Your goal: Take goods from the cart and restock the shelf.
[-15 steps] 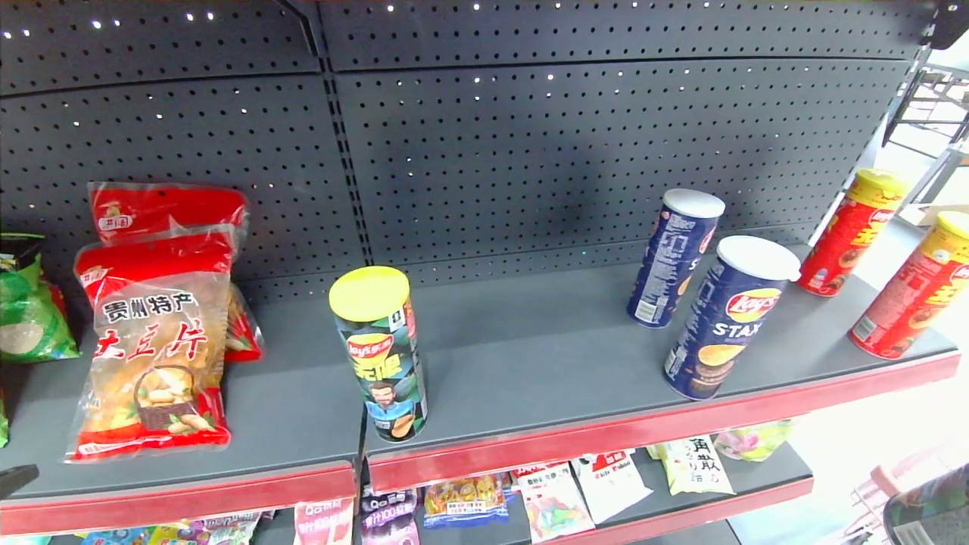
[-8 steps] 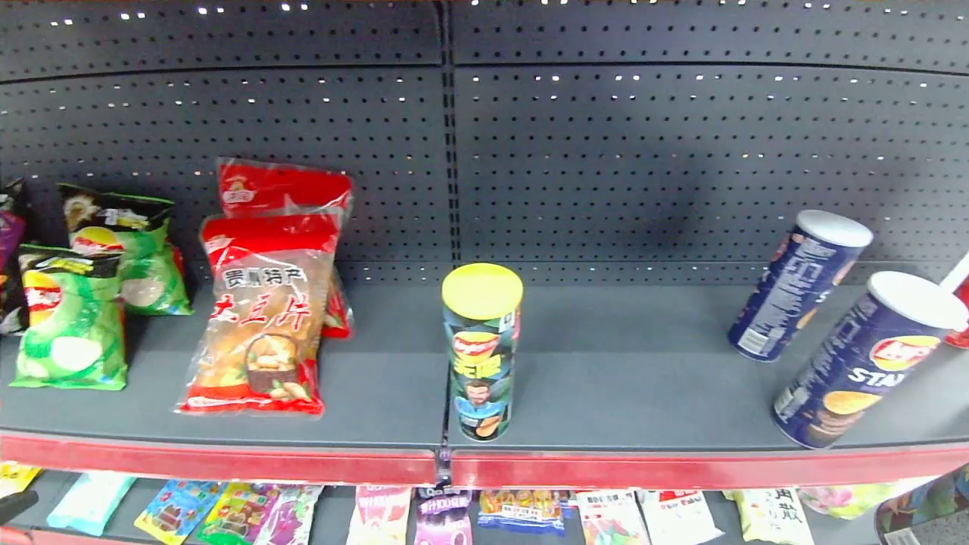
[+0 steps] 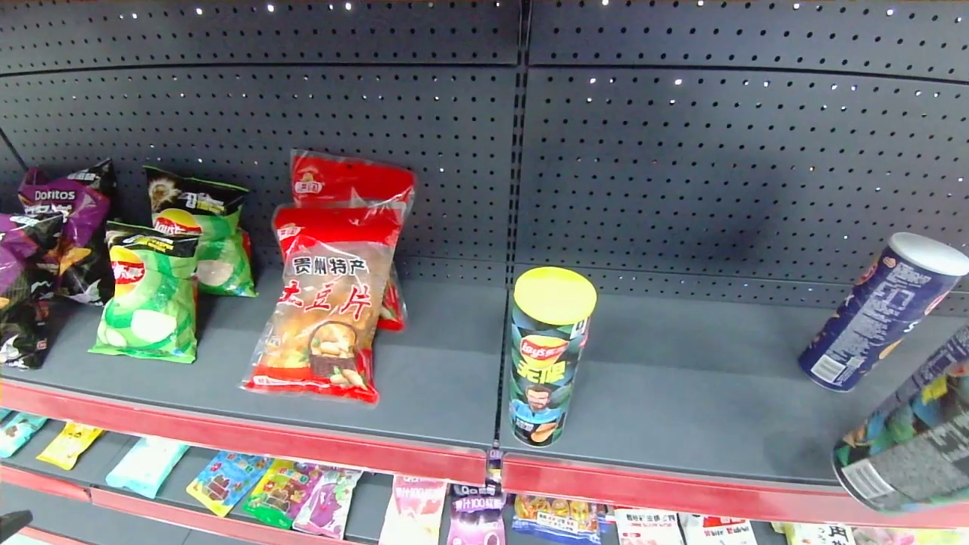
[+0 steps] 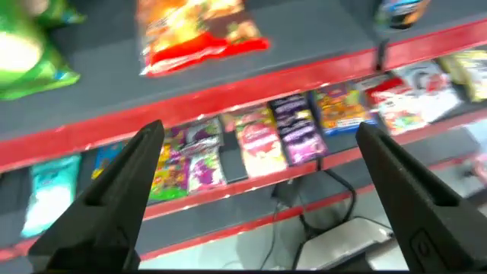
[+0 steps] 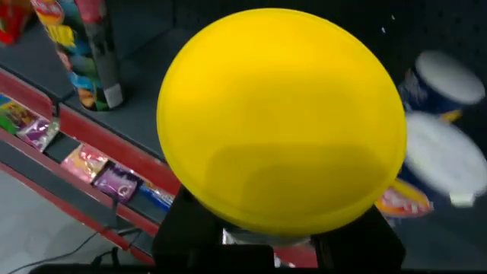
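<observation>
A chip can with a yellow lid (image 5: 281,122) sits in my right gripper (image 5: 271,245), which is shut on its body below the lid. The same dark patterned can (image 3: 905,446) shows tilted at the lower right of the head view, over the front edge of the grey shelf (image 3: 681,409). A matching yellow-lidded can (image 3: 551,356) stands upright near the shelf's front; it also appears in the right wrist view (image 5: 87,53). My left gripper (image 4: 259,205) hangs open and holds nothing, in front of the lower shelves (image 4: 251,144).
A blue white-lidded can (image 3: 882,310) stands right of the gap, with a second one (image 5: 441,160) beside it. Red snack bags (image 3: 329,303), green bags (image 3: 155,299) and purple bags (image 3: 45,227) fill the shelf's left. Bare deck lies between the yellow-lidded and blue cans.
The head camera has swung left, so the whole shelf picture has shifted right. The can in my right gripper has risen into the lower right of the head view.
</observation>
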`<state>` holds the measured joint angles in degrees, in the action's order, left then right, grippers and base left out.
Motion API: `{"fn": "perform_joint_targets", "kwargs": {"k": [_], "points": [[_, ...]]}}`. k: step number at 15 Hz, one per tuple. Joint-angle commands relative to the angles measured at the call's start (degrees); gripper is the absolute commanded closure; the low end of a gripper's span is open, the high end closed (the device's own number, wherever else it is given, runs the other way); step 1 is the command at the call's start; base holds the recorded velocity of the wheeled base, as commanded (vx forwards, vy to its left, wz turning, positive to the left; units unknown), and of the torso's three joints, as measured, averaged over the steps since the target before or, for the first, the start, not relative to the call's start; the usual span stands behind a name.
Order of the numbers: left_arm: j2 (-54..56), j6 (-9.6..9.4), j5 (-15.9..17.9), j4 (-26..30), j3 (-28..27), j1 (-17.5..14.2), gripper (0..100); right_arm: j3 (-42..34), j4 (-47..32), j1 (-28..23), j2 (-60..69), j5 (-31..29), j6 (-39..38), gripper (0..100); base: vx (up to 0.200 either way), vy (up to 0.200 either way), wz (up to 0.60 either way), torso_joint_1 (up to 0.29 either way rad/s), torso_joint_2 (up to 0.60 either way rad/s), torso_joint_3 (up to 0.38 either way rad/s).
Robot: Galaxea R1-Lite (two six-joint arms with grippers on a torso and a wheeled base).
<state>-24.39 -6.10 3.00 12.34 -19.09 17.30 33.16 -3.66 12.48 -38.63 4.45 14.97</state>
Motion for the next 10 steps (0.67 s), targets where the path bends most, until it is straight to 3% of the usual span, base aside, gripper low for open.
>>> {"fn": "perform_joint_targets", "kwargs": {"k": [1,4,8,10], "points": [[4.6,0.12,-1.1,0.0,2.7,0.0,0,8.9,8.7,7.8,-20.7,1.7,-2.4,100,0.000,0.000,0.00,0.000,0.00,0.000],[9.5,0.21,-1.2,0.1,5.3,0.0,0,14.6,19.6,11.3,-36.3,1.9,-2.5,100,0.000,0.000,0.00,0.000,0.00,0.000],[10.3,0.21,-2.0,0.1,5.0,0.0,0,24.0,20.7,16.3,-48.5,1.9,-2.4,100,0.000,0.000,0.00,0.000,0.00,0.000],[10.2,0.21,-2.4,0.1,5.0,0.0,0,26.3,20.7,16.3,-52.3,2.0,-2.5,100,0.000,0.000,0.00,0.000,0.00,0.000]]}}
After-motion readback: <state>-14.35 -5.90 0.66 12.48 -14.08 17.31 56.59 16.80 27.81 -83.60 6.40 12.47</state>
